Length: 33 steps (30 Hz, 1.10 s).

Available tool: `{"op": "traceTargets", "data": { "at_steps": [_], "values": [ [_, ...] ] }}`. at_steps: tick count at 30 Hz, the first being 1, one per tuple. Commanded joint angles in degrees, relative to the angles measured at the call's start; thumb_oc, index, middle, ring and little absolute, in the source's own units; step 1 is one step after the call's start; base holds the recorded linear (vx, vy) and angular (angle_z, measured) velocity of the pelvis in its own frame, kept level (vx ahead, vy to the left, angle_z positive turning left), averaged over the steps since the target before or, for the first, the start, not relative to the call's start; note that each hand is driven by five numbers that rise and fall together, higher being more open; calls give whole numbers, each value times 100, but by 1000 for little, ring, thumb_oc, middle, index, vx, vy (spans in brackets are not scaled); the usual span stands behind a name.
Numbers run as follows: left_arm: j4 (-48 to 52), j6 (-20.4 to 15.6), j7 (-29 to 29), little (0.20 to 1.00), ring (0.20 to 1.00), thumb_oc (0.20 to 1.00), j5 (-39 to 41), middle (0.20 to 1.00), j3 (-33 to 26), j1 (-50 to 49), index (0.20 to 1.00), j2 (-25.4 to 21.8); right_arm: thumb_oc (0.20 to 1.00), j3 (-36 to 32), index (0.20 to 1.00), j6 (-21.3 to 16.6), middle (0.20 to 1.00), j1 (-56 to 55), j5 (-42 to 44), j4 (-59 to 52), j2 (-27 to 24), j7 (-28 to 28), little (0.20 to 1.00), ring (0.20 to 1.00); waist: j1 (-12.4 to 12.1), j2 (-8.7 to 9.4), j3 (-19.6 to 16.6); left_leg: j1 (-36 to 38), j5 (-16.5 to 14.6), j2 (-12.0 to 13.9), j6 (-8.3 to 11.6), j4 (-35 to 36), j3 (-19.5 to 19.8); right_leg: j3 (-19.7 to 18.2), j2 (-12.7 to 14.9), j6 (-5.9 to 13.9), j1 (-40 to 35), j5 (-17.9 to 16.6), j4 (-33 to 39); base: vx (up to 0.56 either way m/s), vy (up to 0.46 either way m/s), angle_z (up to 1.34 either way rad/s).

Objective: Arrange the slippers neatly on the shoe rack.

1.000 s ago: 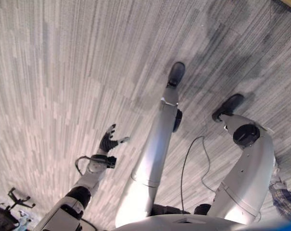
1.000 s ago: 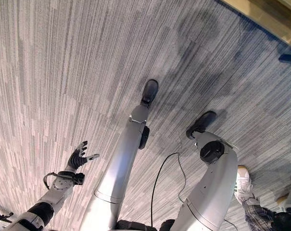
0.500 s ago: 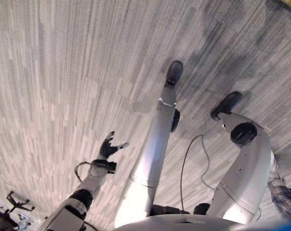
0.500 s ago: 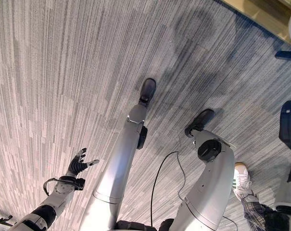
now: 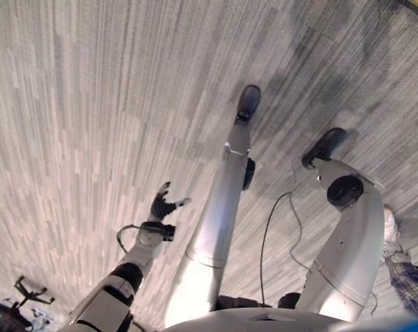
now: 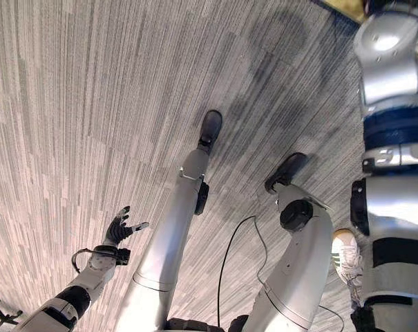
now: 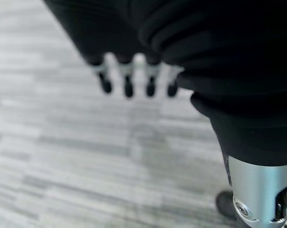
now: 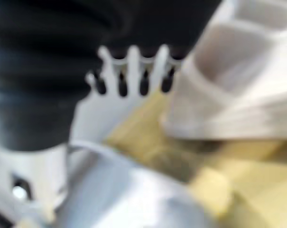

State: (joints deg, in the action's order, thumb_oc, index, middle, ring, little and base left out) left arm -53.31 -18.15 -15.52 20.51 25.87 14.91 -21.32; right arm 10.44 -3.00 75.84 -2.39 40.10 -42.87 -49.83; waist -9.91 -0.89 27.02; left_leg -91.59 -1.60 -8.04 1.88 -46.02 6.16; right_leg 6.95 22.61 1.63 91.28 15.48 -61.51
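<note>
Grey carpet (image 5: 91, 104) lies under my left hand (image 5: 162, 205), fingers spread and empty; my right hand (image 8: 134, 76), fingers straight, holds nothing, with no slipper or rack to judge direction.

Floor (image 5: 91, 104): grey carpet with fine streaks in lighter and darker tones, covering most of both eye views.
Dark patch (image 6: 278, 62): darker blotchy area of the carpet, upper right of centre.
Person's shoe (image 6: 347, 257): white sneaker with dark stripes, right edge, lower half, on the carpet.
Trouser leg (image 5: 409, 283): plaid fabric, lower right corner, just below the shoe.
Black stand (image 5: 30, 294): thin dark frame, lower left corner, on the carpet.
Wooden surface (image 8: 228, 190): pale yellow, blurred, right wrist view.
</note>
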Motion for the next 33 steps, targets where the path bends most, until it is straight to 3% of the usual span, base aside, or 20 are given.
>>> {"op": "traceTargets", "data": {
  "at_steps": [1,19,25,33],
  "values": [
    [-460,53,-130,1000,1000,1000,-163,1000,-293,-26,1000,58,1000,199,1000,-163,1000,434,86,-348,-85,-53,1000,1000,-10,-82,148,164,-904,146,-37,-134,90,-535,-302,402,-736,351,335,-4,2,-5],
    [-407,33,-120,1000,1000,1000,-124,1000,-327,-56,1000,7,1000,632,1000,-424,1000,376,331,-129,62,559,1000,1000,4,-45,127,164,-899,182,-5,-111,115,-515,-336,372,-731,380,346,0,0,0],
    [-435,56,-154,1000,1000,1000,-114,1000,-369,-62,1000,-3,1000,529,1000,-523,1000,171,487,-166,397,649,1000,1000,44,-12,92,164,-893,194,4,-109,129,-518,-366,355,-729,393,344,0,0,0],
    [-359,28,-135,1000,1000,1000,-157,1000,-376,-100,1000,-37,1000,897,1000,-553,1000,160,378,-82,662,1055,1000,1000,22,-37,111,164,-876,195,16,-125,133,-511,-362,343,-730,403,292,0,0,0]
  ]
}}
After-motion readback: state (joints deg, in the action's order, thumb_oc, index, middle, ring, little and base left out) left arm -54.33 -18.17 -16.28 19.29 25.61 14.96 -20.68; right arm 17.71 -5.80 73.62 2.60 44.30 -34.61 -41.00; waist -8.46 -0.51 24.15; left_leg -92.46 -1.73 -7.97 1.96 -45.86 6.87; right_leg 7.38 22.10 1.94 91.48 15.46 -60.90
